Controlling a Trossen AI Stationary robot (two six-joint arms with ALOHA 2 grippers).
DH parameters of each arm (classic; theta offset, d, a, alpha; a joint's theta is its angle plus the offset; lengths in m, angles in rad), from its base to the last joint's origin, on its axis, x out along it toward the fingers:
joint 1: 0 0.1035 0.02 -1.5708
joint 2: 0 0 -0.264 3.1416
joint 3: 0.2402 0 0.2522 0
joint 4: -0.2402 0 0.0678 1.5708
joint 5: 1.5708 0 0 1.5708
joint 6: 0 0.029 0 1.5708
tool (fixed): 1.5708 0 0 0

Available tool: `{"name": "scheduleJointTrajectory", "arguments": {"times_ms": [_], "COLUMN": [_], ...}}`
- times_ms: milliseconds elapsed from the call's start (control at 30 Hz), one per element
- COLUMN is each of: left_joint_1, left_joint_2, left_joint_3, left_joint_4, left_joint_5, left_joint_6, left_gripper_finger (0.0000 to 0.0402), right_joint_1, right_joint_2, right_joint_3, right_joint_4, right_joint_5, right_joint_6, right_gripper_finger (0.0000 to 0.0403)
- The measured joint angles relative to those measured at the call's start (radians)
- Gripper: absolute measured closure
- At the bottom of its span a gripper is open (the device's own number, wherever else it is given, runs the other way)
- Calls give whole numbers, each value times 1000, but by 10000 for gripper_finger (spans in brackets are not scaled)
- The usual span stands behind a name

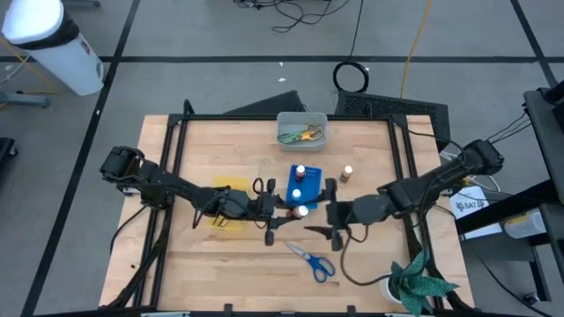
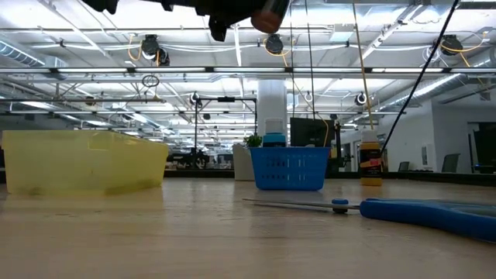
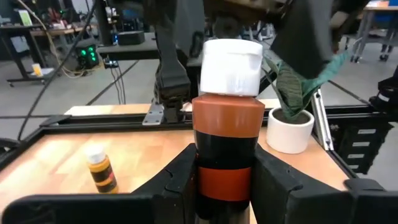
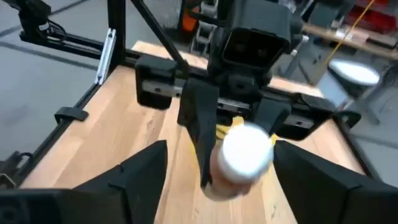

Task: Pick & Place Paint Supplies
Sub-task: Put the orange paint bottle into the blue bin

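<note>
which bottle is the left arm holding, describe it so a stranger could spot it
Start at the blue tray mid-table; just in front of it the two arms meet. The white-capped bottle sits between the left gripper fingers, off the table, unlike the bottles standing in the tray.

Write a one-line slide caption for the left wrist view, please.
Left end effector grips a white-capped paint bottle upright above the table; a second small bottle stands beyond.
</note>
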Motion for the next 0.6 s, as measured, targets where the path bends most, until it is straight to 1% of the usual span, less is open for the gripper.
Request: {"name": "scheduleJointTrajectory", "arguments": {"times_ms": [100,200,267,367,600], "left_joint_1": [7,10,14,14,13], "left_joint_2": [12,14,17,20,19], "left_joint_3": [0,0,0,0,0], "left_joint_4": [7,5,8,-1,-10], "left_joint_5": [0,0,0,2,1], "left_joint_6": [-13,-16,-21,-25,-33], "left_gripper_finger": [283,281,284,290,284], "right_joint_1": [-28,-56,-70,-75,-72], "right_joint_2": [54,105,127,141,133], "right_joint_3": [108,200,235,246,246], "right_joint_4": [-141,-258,-305,-336,-359], "right_joint_5": [-2,-5,-5,-7,-10], "right_joint_6": [69,128,141,143,144], "right_gripper_finger": [123,138,152,177,231]}}
